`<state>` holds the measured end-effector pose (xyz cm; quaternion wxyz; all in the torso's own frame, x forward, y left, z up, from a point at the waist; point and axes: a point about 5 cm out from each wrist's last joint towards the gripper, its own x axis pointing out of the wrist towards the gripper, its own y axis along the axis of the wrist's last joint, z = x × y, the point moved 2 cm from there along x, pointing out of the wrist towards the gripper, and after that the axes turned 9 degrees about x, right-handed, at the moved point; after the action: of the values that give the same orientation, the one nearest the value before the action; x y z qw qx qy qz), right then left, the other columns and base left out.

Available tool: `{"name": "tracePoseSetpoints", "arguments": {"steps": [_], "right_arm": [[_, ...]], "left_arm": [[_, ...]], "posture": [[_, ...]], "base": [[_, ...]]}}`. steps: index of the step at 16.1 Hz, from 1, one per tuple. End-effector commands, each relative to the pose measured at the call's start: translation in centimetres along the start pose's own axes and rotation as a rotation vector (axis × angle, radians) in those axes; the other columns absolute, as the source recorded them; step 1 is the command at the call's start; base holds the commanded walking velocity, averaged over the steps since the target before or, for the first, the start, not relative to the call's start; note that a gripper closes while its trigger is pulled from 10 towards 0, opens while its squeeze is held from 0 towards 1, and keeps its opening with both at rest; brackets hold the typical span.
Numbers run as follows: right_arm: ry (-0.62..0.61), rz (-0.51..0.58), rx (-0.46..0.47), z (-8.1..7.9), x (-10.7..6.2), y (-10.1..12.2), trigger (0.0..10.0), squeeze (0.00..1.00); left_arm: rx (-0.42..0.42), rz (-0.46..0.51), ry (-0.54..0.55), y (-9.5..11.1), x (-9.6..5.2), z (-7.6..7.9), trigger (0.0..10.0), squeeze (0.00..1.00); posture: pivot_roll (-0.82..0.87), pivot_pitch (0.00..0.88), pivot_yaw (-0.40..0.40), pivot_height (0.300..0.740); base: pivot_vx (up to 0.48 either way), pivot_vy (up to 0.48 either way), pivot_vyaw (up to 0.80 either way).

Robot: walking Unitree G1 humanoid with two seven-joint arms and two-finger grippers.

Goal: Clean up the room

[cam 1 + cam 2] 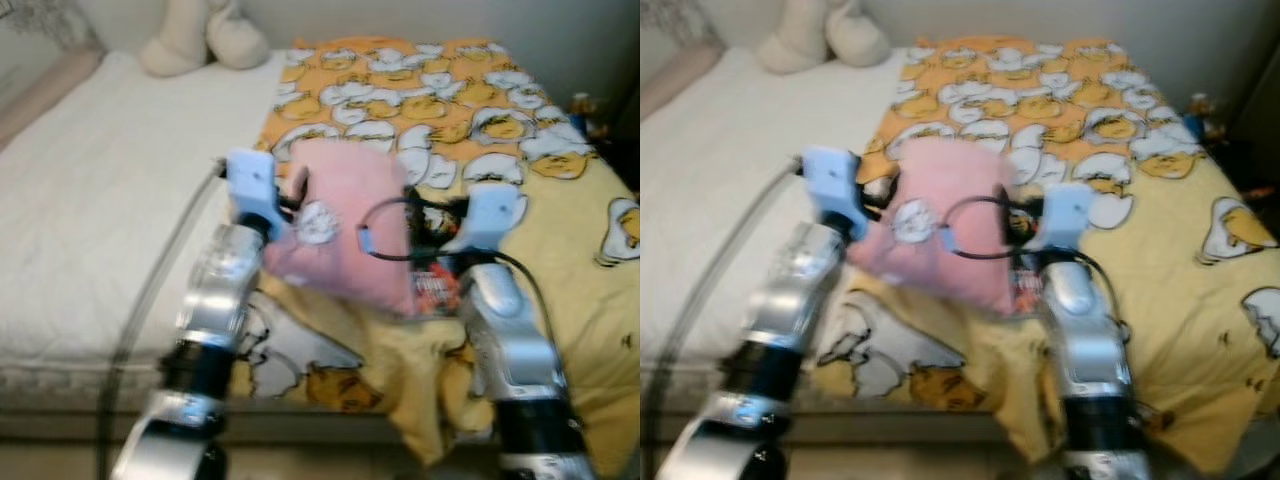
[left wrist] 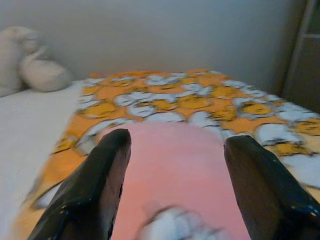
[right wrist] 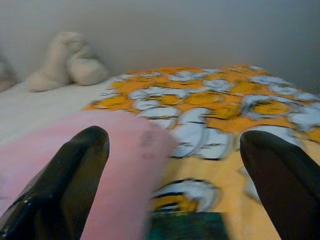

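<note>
A pink cushion (image 1: 345, 225) with a white patch lies between my two arms, on the front of the bed. In the left wrist view my left gripper (image 2: 177, 140) is open, its black fingers (image 2: 100, 175) spread, and the cushion (image 2: 175, 165) lies between and beyond them. My right gripper (image 3: 175, 137) is open wide too, and the cushion (image 3: 125, 165) lies beyond one finger (image 3: 75, 175). From the head, the cushion is between the two pairs of fingers. The left wrist (image 1: 250, 185) and right wrist (image 1: 495, 210) flank it.
A yellow and orange blanket (image 1: 450, 100) with egg cartoons covers the right half of the bed. The white mattress (image 1: 100, 200) is bare on the left. A cream plush toy (image 1: 200, 40) sits at the head. A colourful printed item (image 1: 435, 290) lies under the cushion.
</note>
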<state>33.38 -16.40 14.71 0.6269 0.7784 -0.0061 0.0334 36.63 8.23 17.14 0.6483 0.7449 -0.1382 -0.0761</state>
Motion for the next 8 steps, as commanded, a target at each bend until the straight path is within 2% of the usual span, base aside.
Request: {"name": "tracePoseSetpoints", "arguments": {"steps": [1, 2, 4, 5, 6, 7, 8], "right_arm": [[0.014, -0.024, 0.054, -0.9, 0.4, -0.1, 10.0, 0.00], [-0.019, -0.097, 0.058, -0.6, 1.5, 0.1, 10.0, 0.00], [-0.043, -0.149, 0.070, -0.4, 3.0, 0.4, 10.0, 0.00], [-0.072, -0.188, 0.105, -0.1, 4.0, 0.3, 10.0, 0.00], [-0.090, -0.277, 0.148, 0.0, 4.9, -0.6, 10.0, 0.00], [-0.081, -0.336, 0.167, -0.2, 5.3, -1.2, 10.0, 0.00], [-0.108, -0.372, 0.173, 0.2, 5.8, -1.7, 10.0, 0.00]], "left_arm": [[0.028, 0.008, 0.055, 0.8, 0.2, -2.4, 10.0, 0.00], [0.068, -0.012, 0.084, 1.9, 1.3, -5.1, 10.0, 0.00], [0.105, -0.073, 0.059, 2.4, 2.6, -6.6, 10.0, 0.00], [0.105, -0.135, 0.018, 2.0, 3.3, -6.9, 10.0, 0.00], [0.090, -0.230, -0.057, 0.7, 3.8, -6.5, 10.0, 0.00], [0.043, -0.276, -0.087, 0.0, 3.9, -6.4, 10.0, 0.00], [-0.053, -0.318, -0.115, -0.7, 4.0, -6.1, 10.0, 0.00]], "posture": [[-0.16, 0.000, 0.065, 0.732], [-0.16, 0.000, 0.065, 0.732], [-0.16, 0.000, 0.065, 0.732], [-0.17, 0.000, 0.065, 0.732], [-0.17, 0.000, 0.069, 0.732], [-0.17, 0.000, 0.073, 0.732], [-0.18, 0.014, 0.080, 0.732]], "base": [[0.000, 0.000, 0.00], [0.000, 0.000, 0.00], [0.000, 0.000, 0.00], [0.000, 0.000, 0.00], [0.000, 0.000, 0.00], [0.000, 0.000, 0.00], [0.000, 0.000, 0.00]]}}
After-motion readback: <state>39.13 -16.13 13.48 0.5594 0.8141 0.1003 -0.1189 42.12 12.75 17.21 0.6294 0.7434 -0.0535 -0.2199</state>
